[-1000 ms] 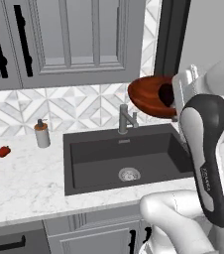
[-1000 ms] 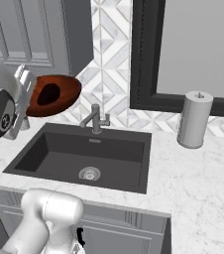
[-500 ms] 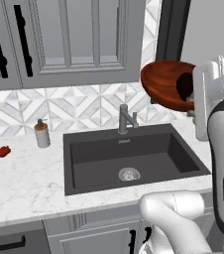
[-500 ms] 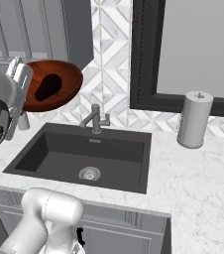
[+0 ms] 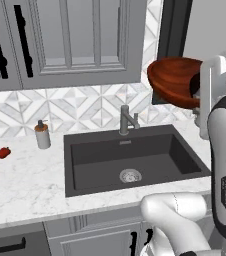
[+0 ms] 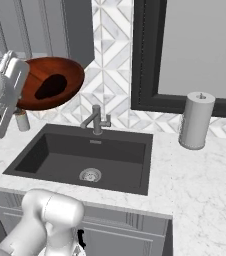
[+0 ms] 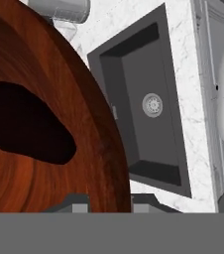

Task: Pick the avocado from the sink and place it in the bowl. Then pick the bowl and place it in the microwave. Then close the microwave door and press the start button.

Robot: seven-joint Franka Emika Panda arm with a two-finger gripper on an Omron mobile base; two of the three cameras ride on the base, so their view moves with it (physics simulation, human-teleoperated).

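Bowl (image 6: pixel 47 89) hung high above sink (image 6: pixel 85 155), tipped steeply, gripper (image 7: pixel 104 201) pinching its rim; avocado (image 6: pixel 50 87) lay as dark blob inside, low on sloped wall; risk — further tilt or sudden swing would roll fruit out into basin; thin rim pinch might slip; window frame close by, could clip bowl.

You get even, bright, diffuse rendered light with no visible source. The marble counter (image 6: pixel 205 170) reads pale, almost washed out, and the sink (image 5: pixel 135 155) stays a flat charcoal with soft shading on its walls. The bowl (image 7: pixel 44 149) carries a mild gloss. Edges look slightly soft and pixelated; you see no motion blur.
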